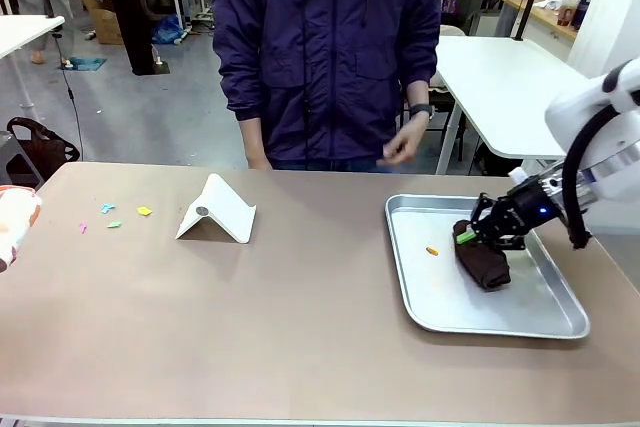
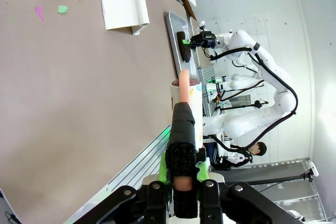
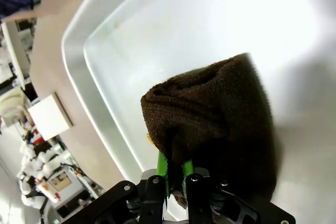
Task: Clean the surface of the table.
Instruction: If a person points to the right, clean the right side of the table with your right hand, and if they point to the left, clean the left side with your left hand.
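Observation:
The brownish table (image 1: 290,327) carries a few small coloured paper scraps (image 1: 112,217) at its far left; the left wrist view shows these scraps (image 2: 62,9) too. My right gripper (image 1: 468,236) is down in the metal tray (image 1: 402,272), shut on a dark brown cloth (image 1: 484,265) that rests on the tray floor. In the right wrist view its green-padded jaws (image 3: 176,174) pinch a fold of the cloth (image 3: 210,108). My left gripper (image 2: 182,176) is shut on a tool (image 2: 184,124) with a black handle, a peach stem and a white cylinder. That tool (image 1: 14,222) hovers at the table's left edge.
A white folded stand (image 1: 216,210) sits on the table left of the middle. A small orange scrap (image 1: 432,250) lies in the tray. A person in a dark purple jacket stands at the far edge, one hand (image 1: 400,149) held by the hip. White tables stand behind.

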Robot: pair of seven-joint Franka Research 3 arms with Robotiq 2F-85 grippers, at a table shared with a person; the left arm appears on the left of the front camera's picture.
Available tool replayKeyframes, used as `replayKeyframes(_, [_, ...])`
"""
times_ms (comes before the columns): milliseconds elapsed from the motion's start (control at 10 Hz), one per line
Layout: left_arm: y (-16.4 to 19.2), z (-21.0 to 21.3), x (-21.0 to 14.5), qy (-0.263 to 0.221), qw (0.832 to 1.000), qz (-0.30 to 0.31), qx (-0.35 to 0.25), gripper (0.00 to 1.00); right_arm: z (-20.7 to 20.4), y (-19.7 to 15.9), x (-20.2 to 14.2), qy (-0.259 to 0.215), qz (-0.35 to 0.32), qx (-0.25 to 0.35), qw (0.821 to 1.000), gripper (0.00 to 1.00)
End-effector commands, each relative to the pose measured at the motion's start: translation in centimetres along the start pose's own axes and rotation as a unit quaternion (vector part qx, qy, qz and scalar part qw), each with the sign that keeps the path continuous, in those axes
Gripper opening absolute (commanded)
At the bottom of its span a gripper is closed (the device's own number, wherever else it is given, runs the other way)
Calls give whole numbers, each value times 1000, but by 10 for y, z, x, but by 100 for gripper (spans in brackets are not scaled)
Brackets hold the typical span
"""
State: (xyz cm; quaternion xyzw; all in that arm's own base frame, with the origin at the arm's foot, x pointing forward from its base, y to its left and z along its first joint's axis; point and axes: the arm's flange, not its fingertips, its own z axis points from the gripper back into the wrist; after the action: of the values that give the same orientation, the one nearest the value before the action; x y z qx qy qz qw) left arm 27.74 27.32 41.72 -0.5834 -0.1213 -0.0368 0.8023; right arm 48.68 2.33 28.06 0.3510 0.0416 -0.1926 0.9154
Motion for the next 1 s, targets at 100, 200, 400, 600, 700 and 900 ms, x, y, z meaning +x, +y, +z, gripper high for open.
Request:
replayKeyframes(100, [-4,1,-1,2,1000,-4,1,0,-41,25,-1,46,23,-22,998,12])
replayKeyframes(200, [-4,1,-1,2,1000,-4,1,0,-48,31,-6,58,37,-29,997,12])
replayKeyframes(400, [-4,1,-1,2,1000,-4,1,0,-56,42,-19,77,80,-43,993,12])
replayKeyframes(600, [-4,1,-1,2,1000,-4,1,0,-60,44,-26,86,120,-62,987,12])
replayKeyframes(700, [-4,1,-1,2,1000,-4,1,0,-60,42,-27,80,136,-74,985,12])
replayKeyframes(900, [-4,1,-1,2,1000,-4,1,0,-53,38,-24,43,129,-89,987,12])
